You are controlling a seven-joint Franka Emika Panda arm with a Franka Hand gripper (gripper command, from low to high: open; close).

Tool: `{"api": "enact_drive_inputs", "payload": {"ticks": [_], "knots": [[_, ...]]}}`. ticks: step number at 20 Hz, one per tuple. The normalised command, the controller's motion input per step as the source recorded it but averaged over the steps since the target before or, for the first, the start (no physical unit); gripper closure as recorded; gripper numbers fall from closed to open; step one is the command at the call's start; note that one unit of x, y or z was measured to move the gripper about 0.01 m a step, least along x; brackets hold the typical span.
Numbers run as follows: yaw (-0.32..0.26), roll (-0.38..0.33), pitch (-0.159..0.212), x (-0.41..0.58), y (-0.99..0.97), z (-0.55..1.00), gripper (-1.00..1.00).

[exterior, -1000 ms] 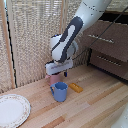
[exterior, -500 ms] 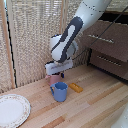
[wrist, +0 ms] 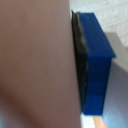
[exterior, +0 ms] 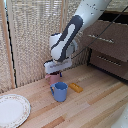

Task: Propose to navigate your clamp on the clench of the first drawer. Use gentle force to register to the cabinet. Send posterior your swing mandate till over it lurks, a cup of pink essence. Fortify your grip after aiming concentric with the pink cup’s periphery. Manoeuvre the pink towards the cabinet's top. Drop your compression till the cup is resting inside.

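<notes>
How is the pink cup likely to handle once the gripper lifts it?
The pink cup looks rigid, so it should hold shape. In the wrist view its smooth wall lies against a blue finger pad, so slip seems possible. The blue mug is close; swinging could knock it.

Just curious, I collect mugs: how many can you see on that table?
2: the blue mug stands on the wooden table top; the pink cup is right behind it, under the clamp. Others may be hidden.

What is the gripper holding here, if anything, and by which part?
The gripper is shut on the pink cup: a blue finger presses its wall near the rim, per the wrist view.
</notes>
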Motion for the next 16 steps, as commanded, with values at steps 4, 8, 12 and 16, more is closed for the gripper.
{"api": "enact_drive_inputs", "payload": {"ticks": [4,8,12,16], "knots": [[-0.259,0.136,0.002,-0.162,0.0,0.68,1.0],[-0.25,0.071,0.0,-0.021,0.01,0.86,1.0],[-0.226,0.025,0.0,0.049,0.1,0.93,1.0],[-0.207,0.002,0.0,0.139,0.11,0.98,1.0]]}}
